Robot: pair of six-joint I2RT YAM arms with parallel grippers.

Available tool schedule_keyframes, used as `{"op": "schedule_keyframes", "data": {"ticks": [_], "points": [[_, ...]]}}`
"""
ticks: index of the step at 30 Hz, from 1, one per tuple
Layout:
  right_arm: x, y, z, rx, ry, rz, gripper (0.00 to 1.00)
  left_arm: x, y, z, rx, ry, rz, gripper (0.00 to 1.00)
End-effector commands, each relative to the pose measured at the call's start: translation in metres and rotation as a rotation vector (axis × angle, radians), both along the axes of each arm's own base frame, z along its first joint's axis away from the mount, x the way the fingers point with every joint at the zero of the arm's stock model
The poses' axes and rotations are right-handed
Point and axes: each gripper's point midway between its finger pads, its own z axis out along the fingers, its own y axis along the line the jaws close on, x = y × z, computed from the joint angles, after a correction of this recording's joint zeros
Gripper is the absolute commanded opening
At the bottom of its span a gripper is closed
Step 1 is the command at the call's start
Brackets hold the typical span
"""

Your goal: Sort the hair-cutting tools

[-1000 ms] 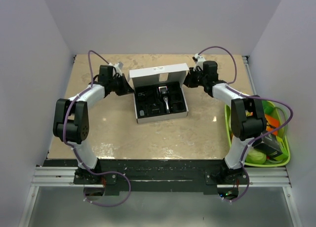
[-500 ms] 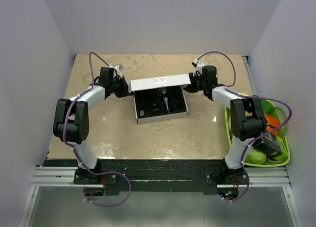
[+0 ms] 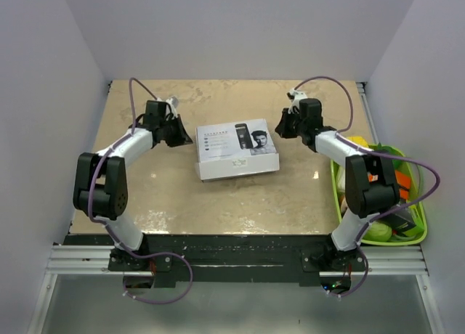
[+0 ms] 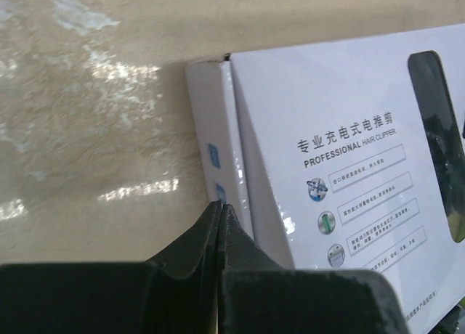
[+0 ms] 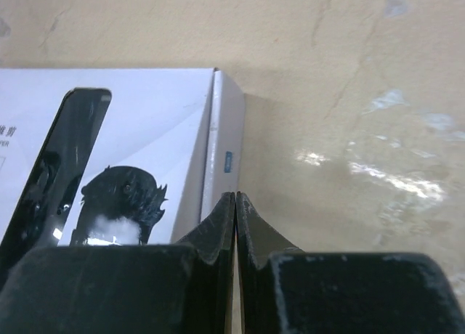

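Both closed, empty: left end effector, right end effector

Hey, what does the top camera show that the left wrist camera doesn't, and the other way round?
Only the top view: the right gripper, the green basket of toy vegetables, and the man's face printed on the white box. Only the left wrist view: the readable words PROFESSIONAL HAIR CLIPPER, and a close look at the left gripper, shut, its tips near the box's side wall. Both: that box, closed, on the table.
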Motion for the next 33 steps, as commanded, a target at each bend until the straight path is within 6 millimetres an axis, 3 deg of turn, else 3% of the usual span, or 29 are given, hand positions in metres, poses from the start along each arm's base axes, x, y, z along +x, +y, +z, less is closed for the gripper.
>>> {"op": "schedule_keyframes", "data": {"ticks": [1,3,5,7,10,13,16,24,33], "points": [[0.004,-0.042,0.046,-0.135,-0.098,-0.187,0.03,-0.004,0.029,0.038,0.141,-0.056,0.083,0.0],[-0.001,-0.045,0.077,-0.12,-0.166,-0.201,0.03,-0.002,0.03,0.057,0.146,-0.092,0.089,0.0],[-0.007,-0.039,0.093,-0.103,-0.197,-0.175,0.04,-0.001,0.026,0.081,0.121,-0.141,0.079,0.0],[-0.015,-0.028,0.108,-0.087,-0.2,-0.123,0.05,-0.007,0.017,0.093,0.101,-0.154,0.052,0.0],[-0.032,-0.012,0.109,-0.086,-0.162,-0.045,0.05,-0.017,-0.008,0.102,0.057,-0.163,-0.018,0.0],[-0.044,0.001,0.102,-0.077,-0.135,-0.004,0.05,-0.029,-0.033,0.097,0.025,-0.15,-0.069,0.0],[-0.055,0.013,0.095,-0.065,-0.116,0.023,0.04,-0.039,-0.049,0.084,-0.01,-0.13,-0.099,0.0],[-0.078,0.031,0.058,-0.069,-0.044,0.063,0.04,-0.066,-0.057,0.034,-0.018,-0.047,-0.116,0.0],[-0.117,0.025,-0.018,-0.109,0.103,0.035,0.04,-0.109,-0.082,-0.032,0.07,0.082,-0.153,0.0]]}}
